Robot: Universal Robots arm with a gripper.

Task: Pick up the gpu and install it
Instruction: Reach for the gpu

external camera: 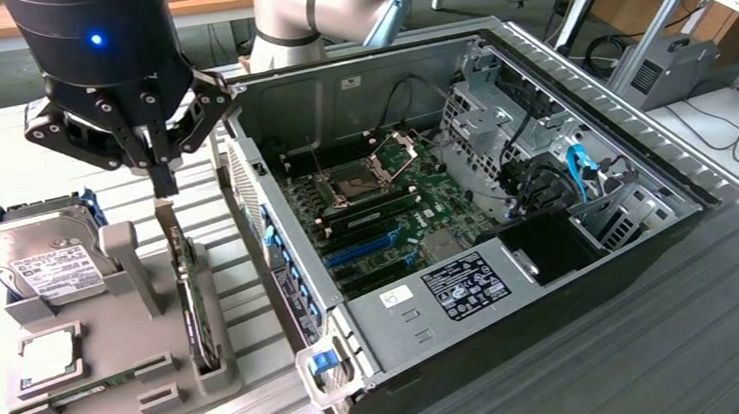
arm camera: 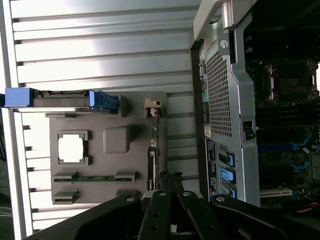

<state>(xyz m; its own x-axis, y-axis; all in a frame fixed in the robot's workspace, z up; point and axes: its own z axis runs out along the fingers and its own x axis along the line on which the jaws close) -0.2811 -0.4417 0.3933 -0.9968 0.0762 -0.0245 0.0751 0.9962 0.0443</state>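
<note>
Currently, the gripper (external camera: 164,185) hangs over the grey fixture tray (external camera: 120,339), fingers drawn together, tips right at the gpu's (external camera: 191,288) upper end; contact unclear. The gpu stands on edge in 1 tray slot, at 9 o'clock from the open computer case (external camera: 395,340) and 3 o'clock from the hard drive (external camera: 40,261).

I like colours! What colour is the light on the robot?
The light is blue; exterior view.

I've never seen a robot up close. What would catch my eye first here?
The open computer case on the exterior view's right, its green motherboard laid bare. Then the black gripper on the left, hanging directly above the gpu, which stands on edge in a grey holder.
</note>
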